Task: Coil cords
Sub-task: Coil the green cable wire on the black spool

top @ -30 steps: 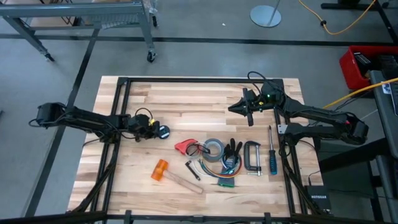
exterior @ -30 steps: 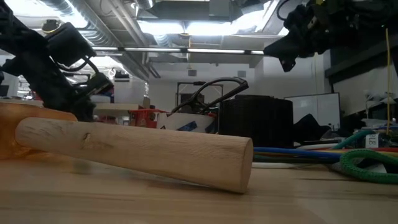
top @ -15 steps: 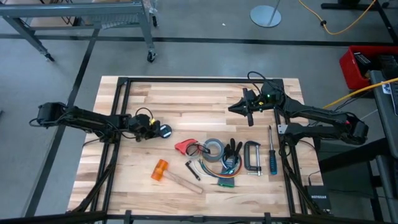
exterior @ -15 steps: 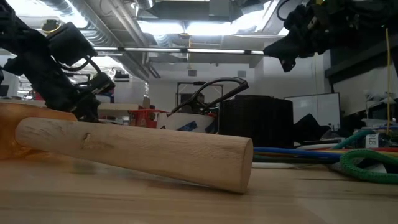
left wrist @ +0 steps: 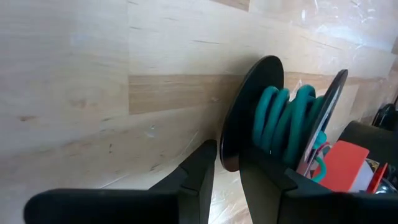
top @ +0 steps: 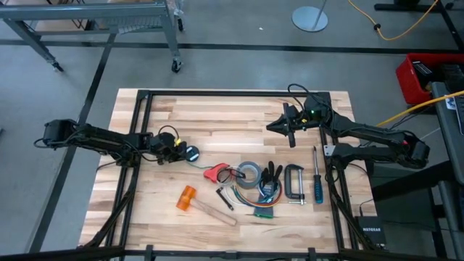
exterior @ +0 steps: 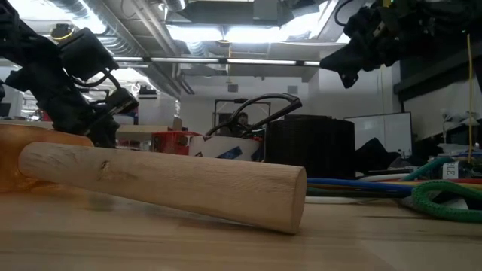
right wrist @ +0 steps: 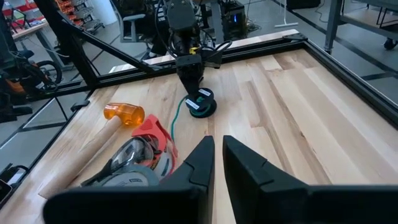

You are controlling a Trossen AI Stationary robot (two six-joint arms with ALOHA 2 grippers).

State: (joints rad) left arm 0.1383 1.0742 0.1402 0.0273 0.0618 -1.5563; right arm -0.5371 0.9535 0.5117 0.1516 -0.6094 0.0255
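A small black reel (top: 191, 153) wound with teal-green cord (left wrist: 283, 124) is at the table's left middle. A thin green cord (right wrist: 179, 124) runs from it toward a red tool (top: 214, 172). My left gripper (top: 180, 150) reaches in low from the table's left and is part open at the reel. The reel also shows in the right wrist view (right wrist: 200, 103). My right gripper (top: 279, 127) is shut and empty, held above the table's far right part. My left gripper has the rim of one black flange (left wrist: 244, 134) of the reel between its two fingers. One finger (left wrist: 200, 169) lies outside the flange and the other (left wrist: 264, 177) lies on the cord side. The fingers slant steeply down from the table's left. Whether the reel touches the table, I cannot tell.
A hammer with an orange head (top: 187, 197) and a wooden handle (exterior: 166, 184) lies near the front. A grey tape roll (top: 250, 174), pliers (top: 272, 174), a C-clamp (top: 293, 181), a blue screwdriver (top: 317, 181) and coloured wires (top: 277, 193) lie right of centre. Black frame rails (top: 141, 130) border the table.
My left gripper has edged a little toward the table's right with the reel. A stretch of thin green cord now shows between the reel and the red tool.
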